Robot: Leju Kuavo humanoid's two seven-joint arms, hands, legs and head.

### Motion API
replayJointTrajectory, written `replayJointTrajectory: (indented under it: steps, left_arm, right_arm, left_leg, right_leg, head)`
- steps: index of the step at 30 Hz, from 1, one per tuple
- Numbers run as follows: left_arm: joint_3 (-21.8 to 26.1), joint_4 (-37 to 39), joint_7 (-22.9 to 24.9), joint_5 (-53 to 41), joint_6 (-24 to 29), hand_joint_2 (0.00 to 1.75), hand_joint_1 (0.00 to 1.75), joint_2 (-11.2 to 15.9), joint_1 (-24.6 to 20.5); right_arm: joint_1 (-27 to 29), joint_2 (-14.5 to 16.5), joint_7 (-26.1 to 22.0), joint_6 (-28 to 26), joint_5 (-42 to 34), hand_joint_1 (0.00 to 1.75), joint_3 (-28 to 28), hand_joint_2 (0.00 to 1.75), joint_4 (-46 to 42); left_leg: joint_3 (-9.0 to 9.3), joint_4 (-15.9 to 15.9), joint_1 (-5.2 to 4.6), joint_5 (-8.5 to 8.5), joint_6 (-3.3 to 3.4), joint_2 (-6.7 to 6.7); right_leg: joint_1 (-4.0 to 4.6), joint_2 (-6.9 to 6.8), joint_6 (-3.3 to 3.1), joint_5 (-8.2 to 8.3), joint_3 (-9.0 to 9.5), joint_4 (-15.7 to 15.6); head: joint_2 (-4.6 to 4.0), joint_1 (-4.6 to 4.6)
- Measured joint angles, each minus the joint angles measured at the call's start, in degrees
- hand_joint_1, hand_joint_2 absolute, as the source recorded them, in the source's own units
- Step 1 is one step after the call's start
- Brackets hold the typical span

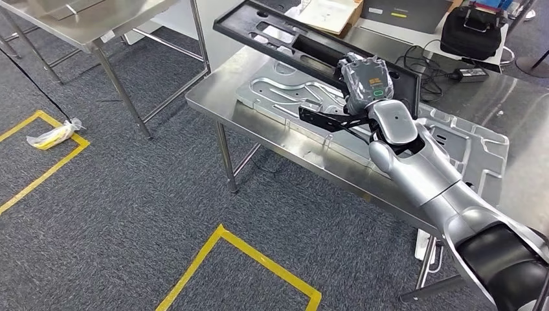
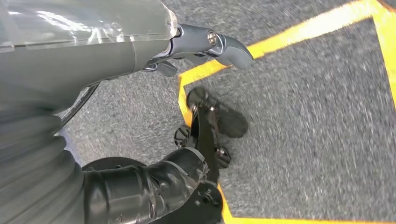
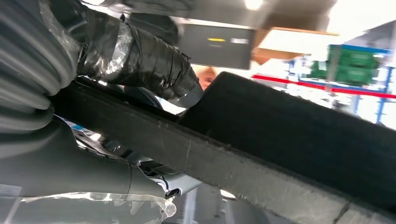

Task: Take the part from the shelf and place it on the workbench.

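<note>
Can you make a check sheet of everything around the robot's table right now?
Surface: steel workbench, shiny.
Job's things: long black part, held tilted over a silver metal panel lying flat.
Clutter: black bag and papers at the far side.
Hands: right hand grips the black part; left hand hangs over the floor, holding nothing.
Cables: black cable with adapter on the bench.
Surroundings: grey carpet, yellow floor tape, second steel table.

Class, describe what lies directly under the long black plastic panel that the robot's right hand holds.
Under the black plastic panel gripped by the right hand lies a silver stamped metal plate on the steel workbench. The panel hides part of the plate.
</note>
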Motion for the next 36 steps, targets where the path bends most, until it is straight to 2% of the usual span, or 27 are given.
replayJointTrajectory:
  steps: [1,3,4,5,7,8,9,10,11,12,13,14,15,17,20,22,27,30,33,36]
  left_arm:
    - [0.0,0.0,0.1,0.1,0.0,1.75,0.00,0.0,-0.1]
    - [0.0,0.0,0.2,0.2,0.2,1.75,0.00,0.0,-0.3]
    - [-0.1,0.1,0.2,0.2,0.3,1.75,0.00,0.0,-0.4]
    - [-0.1,0.1,0.2,0.2,0.4,1.75,0.00,-0.1,-0.5]
    - [-0.2,0.1,0.2,0.3,0.5,1.75,0.00,0.0,-0.4]
    - [-0.3,0.1,0.2,0.3,0.5,1.75,0.00,0.0,-0.3]
    - [-0.3,0.1,0.2,0.3,0.5,1.75,0.00,0.0,-0.3]
    - [-0.3,0.2,0.2,0.3,0.5,1.75,0.00,0.0,-0.2]
    - [-0.4,0.2,0.2,0.3,0.5,1.75,0.00,0.0,-0.2]
    - [-0.4,0.3,0.2,0.3,0.5,1.75,0.00,0.0,-0.3]
    - [-0.4,0.3,0.2,0.3,0.6,1.75,0.00,0.0,-0.3]
    - [-0.4,0.4,0.2,0.3,0.6,1.75,0.00,0.0,-0.3]
    - [-0.4,0.4,0.1,0.3,0.7,1.75,0.00,0.0,-0.3]
    - [-0.5,0.6,0.0,0.2,1.0,1.75,0.00,0.1,-0.3]
    - [-0.9,1.2,-0.3,0.2,1.2,1.75,0.00,0.7,-0.4]
    - [-1.2,1.6,-0.4,0.2,1.3,1.75,0.00,0.9,-0.5]
    - [-1.5,2.3,-0.6,0.3,2.0,1.75,0.00,1.1,-0.7]
    - [-1.6,2.6,-0.7,0.5,2.3,1.75,0.00,1.1,-0.7]
    - [-1.7,2.8,-1.1,1.4,2.4,1.75,0.00,1.1,-0.7]
    - [-1.7,2.8,-1.1,2.4,2.4,1.75,0.00,1.1,-0.7]
  right_arm:
    - [-0.1,0.1,0.0,0.1,0.2,1.75,0.0,1.75,0.5]
    - [-0.5,0.2,0.0,0.4,0.7,1.75,0.0,1.75,1.8]
    - [-1.0,0.3,0.0,0.6,0.9,1.75,0.0,1.75,2.5]
    - [-1.6,0.3,0.0,0.8,1.1,1.75,0.0,1.75,3.3]
    - [-2.6,0.5,0.1,1.1,1.4,1.75,0.1,1.75,4.7]
    - [-2.9,0.7,0.1,1.2,1.5,1.75,0.1,1.75,5.3]
    - [-2.9,0.8,0.2,1.2,1.6,1.75,0.2,1.75,5.7]
    - [-3.0,0.9,0.2,1.3,1.6,1.75,0.3,1.75,6.2]
    - [-3.1,1.0,0.1,1.3,1.6,1.75,0.4,1.75,6.6]
    - [-3.4,1.1,0.1,1.2,1.6,1.75,0.5,1.75,7.0]
    - [-3.7,1.1,0.0,1.1,1.6,1.75,0.6,1.75,7.5]
    - [-4.2,1.2,-0.2,1.0,1.6,1.75,0.7,1.75,8.0]
    - [-4.8,1.4,-0.3,0.9,1.7,1.75,0.8,1.75,8.6]
    - [-6.2,1.9,-0.7,0.8,1.6,1.75,1.0,1.75,10.7]
    - [-8.8,3.4,-0.9,0.8,1.7,1.75,1.3,1.75,16.1]
    - [-10.5,4.9,-0.9,0.5,2.0,1.75,1.5,1.75,20.5]
    - [-13.2,8.3,-0.7,0.2,2.3,1.75,1.9,1.75,29.8]
    - [-13.4,9.9,-0.2,0.4,2.3,1.75,2.1,1.75,33.8]
    - [-13.4,10.9,0.0,1.0,1.9,1.75,2.3,1.75,36.8]
    - [-13.0,11.5,0.7,2.4,1.2,1.75,2.5,1.75,38.8]
  left_leg:
    - [0.33,-0.5,-0.04,-0.16,0.05,-0.07]
    - [0.77,-1.4,0.02,0.13,0.27,1.01]
    - [1.05,-2.0,0.17,0.38,0.50,1.53]
    - [1.32,-2.6,0.32,0.66,0.71,2.07]
    - [1.60,-3.0,0.34,0.83,0.93,2.91]
    - [1.65,-3.0,0.33,0.77,0.94,3.31]
    - [1.71,-3.0,0.35,0.66,0.91,3.61]
    - [1.78,-2.9,0.38,0.52,0.83,3.88]
    - [1.85,-2.7,0.44,0.34,0.71,4.09]
    - [1.92,-2.5,0.51,0.09,0.51,4.24]
    - [1.91,-2.2,0.50,-0.19,0.24,4.39]
    - [1.82,-1.8,0.44,-0.46,-0.05,4.51]
    - [1.70,-1.5,0.35,-0.63,-0.36,4.60]
    - [1.58,-1.4,0.15,-0.77,-0.62,4.74]
    - [1.78,-1.7,0.11,-0.72,0.13,4.88]
    - [1.87,-1.8,0.21,-0.62,0.21,4.93]
    - [2.03,-2.2,0.42,-0.38,-0.29,4.93]
    - [2.03,-2.2,0.53,-0.35,-0.87,4.92]
    - [1.99,-2.2,0.56,-0.36,-1.42,4.88]
    - [1.95,-2.1,0.53,-0.41,-1.60,4.87]
  right_leg:
    - [-0.16,0.58,0.36,0.10,-0.12,-0.1]
    - [-0.31,1.16,1.14,0.23,-0.21,-0.3]
    - [-0.18,0.21,1.43,-0.23,-0.44,0.1]
    - [-0.04,-1.35,1.70,-1.32,-1.15,1.6]
    - [-0.12,-4.79,2.17,-4.73,-3.97,7.9]
    - [-0.33,-5.59,2.46,-6.18,-5.67,11.5]
    - [-0.59,-5.91,2.73,-6.71,-6.77,13.9]
    - [-0.86,-6.08,2.99,-6.25,-7.01,14.4]
    - [-1.11,-6.20,3.20,-4.74,-6.09,12.6]
    - [-1.32,-6.38,3.34,-2.64,-4.18,8.9]
    - [-1.36,-6.61,3.37,-1.23,-2.12,5.2]
    - [-1.25,-6.73,3.21,-0.30,-0.54,2.0]
    - [-1.09,-6.79,2.97,-0.04,0.35,0.2]
    - [-0.86,-6.62,2.49,-0.29,0.47,-0.5]
    - [-0.94,-6.41,2.22,-0.26,0.47,-0.6]
    - [-0.81,-6.32,1.94,-0.28,0.44,-0.5]
    - [-0.57,-6.34,1.54,-0.33,0.42,-0.5]
    - [-0.43,-6.38,1.46,-0.34,0.41,-0.4]
    - [-0.29,-6.49,1.46,-0.34,0.41,-0.4]
    - [-0.27,-6.51,1.46,-0.33,0.44,-0.4]
  head:
    - [0.00,-0.01]
    - [0.00,0.00]
    - [0.00,0.11]
    - [0.00,0.24]
    - [0.00,0.47]
    - [0.00,0.46]
    - [0.00,0.46]
    - [0.00,0.46]
    - [0.00,0.47]
    - [0.00,0.47]
    - [0.00,0.47]
    - [0.00,0.46]
    - [0.00,0.46]
    - [0.00,0.46]
    - [0.00,0.46]
    - [0.00,0.45]
    - [0.00,0.45]
    - [0.00,0.45]
    - [0.00,0.45]
    - [0.00,0.45]
